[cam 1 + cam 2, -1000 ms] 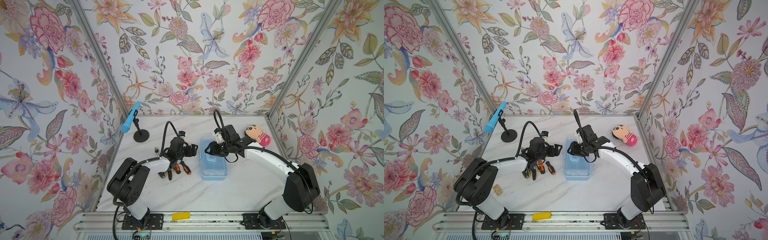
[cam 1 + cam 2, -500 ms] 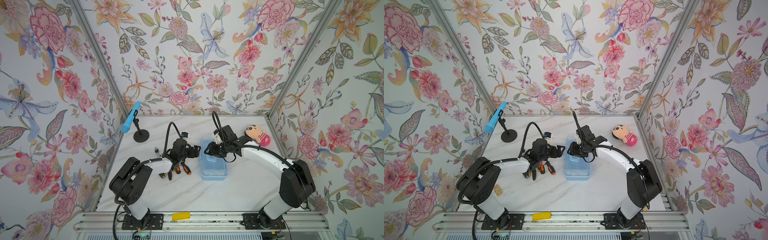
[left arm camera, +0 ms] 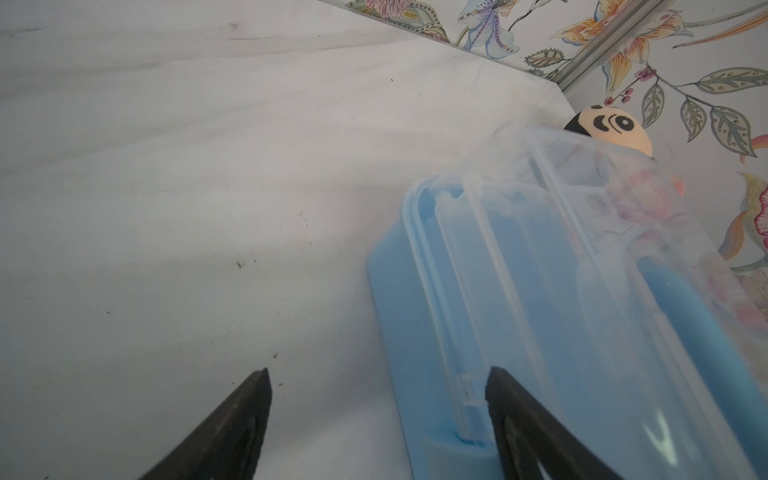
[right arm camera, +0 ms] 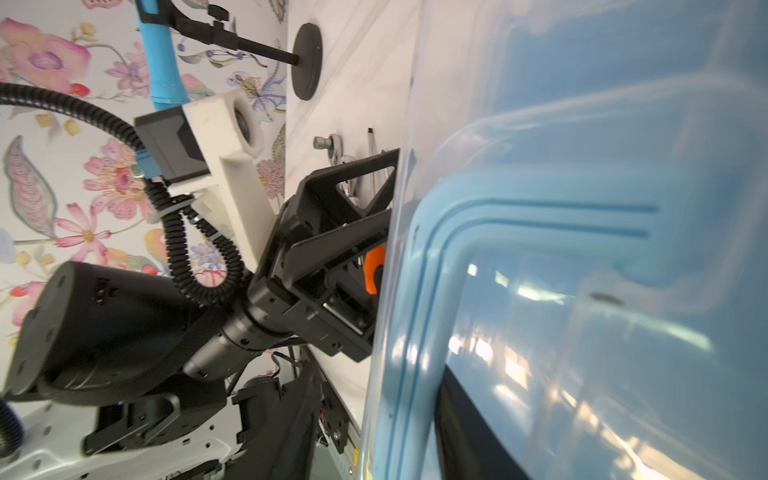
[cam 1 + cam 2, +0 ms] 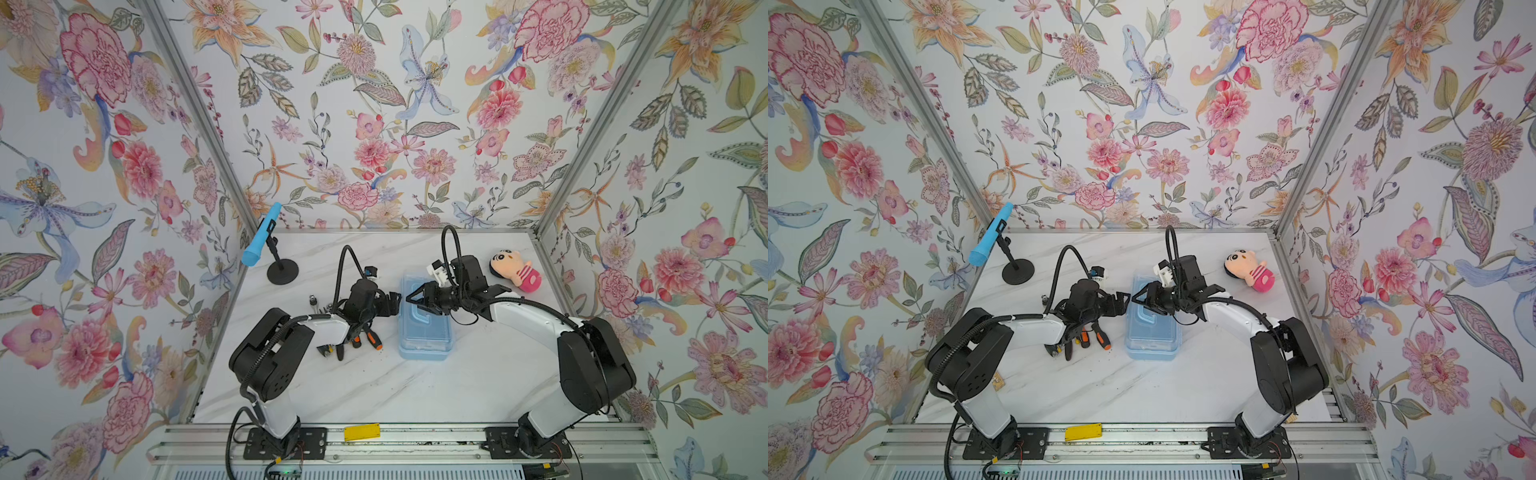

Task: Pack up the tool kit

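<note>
While both top views look down, room: flowered walls on three sides, grey metal posts in the far corners
Table: white marble-look top with faint grey veins and a few dark specks; a metal rail along the near edge carries a yellow tag
Tool kit box: mid-table between the two arms, clear lid on, blue C-shaped handle showing at its top
Loose tools: screwdrivers lie just left of the box, partly under the left arm; ratchets lie farther left
Left gripper: low at the box's left side
Right gripper: over the box's far half
Far corners: microphone on the left, doll on the right
Left wrist view, jaws: spread wide, holding nothing; bare table between them, one finger at the lid's rim
Right wrist view, surface: a strip of table with ratchets and the microphone's round base, beyond the left gripper
Right wrist view, jaws: the blurred lid fills the right half of the view; whether they grip it cannot be told
</note>
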Controlling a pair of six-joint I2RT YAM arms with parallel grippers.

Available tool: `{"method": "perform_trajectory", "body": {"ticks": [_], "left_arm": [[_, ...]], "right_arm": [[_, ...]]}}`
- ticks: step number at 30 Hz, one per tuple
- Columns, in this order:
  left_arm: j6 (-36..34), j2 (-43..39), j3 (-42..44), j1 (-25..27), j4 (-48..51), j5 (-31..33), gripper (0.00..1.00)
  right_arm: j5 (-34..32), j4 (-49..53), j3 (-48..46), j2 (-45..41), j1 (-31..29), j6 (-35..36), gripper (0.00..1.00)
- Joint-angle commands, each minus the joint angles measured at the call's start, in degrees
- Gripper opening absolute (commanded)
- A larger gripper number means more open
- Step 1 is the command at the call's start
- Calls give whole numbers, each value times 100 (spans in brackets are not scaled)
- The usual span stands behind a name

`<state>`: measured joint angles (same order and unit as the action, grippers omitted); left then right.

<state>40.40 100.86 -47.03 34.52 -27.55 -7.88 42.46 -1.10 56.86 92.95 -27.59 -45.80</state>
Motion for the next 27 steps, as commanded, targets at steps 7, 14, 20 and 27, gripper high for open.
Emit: {"method": "perform_trajectory", "body": {"ticks": [7,14,20,27], "left_arm": [[-17,113,-255,314,-103,-319,84],[-140,-148,-230,309,113,-272,84],[-216,-307,-211,312,303,-218,84],[-375,-669,-196,292,512,-166,85]], "right_arm": [[562,-978,-752,245,155,-260,43],[1010,-2080,-1089,477,527,-563,24],[1391,-2549,-1112,559,686,-564,8],[1939,-3780,-1351,659,971,-906,0]]}}
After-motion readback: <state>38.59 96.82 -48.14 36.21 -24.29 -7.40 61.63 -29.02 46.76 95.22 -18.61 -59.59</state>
